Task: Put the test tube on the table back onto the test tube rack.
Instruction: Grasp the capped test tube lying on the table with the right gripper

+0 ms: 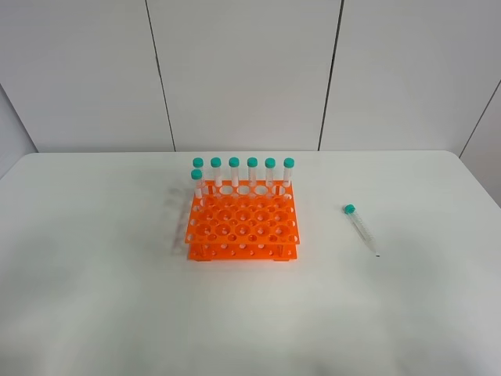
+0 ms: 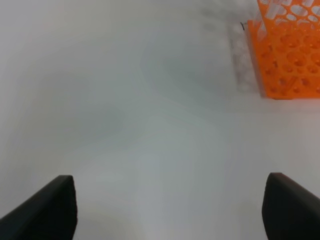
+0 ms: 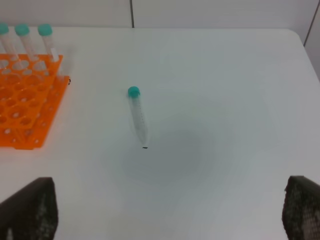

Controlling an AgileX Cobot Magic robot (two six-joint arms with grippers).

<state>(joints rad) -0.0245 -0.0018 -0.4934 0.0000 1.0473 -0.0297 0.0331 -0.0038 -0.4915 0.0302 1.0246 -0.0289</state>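
Six teal-capped tubes (image 1: 252, 172) stand upright in a row, a seventh tube (image 1: 196, 182) just before them; behind, a pale panelled wall (image 1: 243, 70).

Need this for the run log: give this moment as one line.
test tube: lying on table, right of test tube rack | left gripper: open, empty | right gripper: open, empty

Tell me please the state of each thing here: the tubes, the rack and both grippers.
test tube: lying flat on the table, cap on, apart from the rack, untouched.
test tube rack: standing on the table, most holes empty.
racked tubes: seven, upright, capped; six in the back row, one in the next row.
left gripper: open, empty.
right gripper: open, empty.
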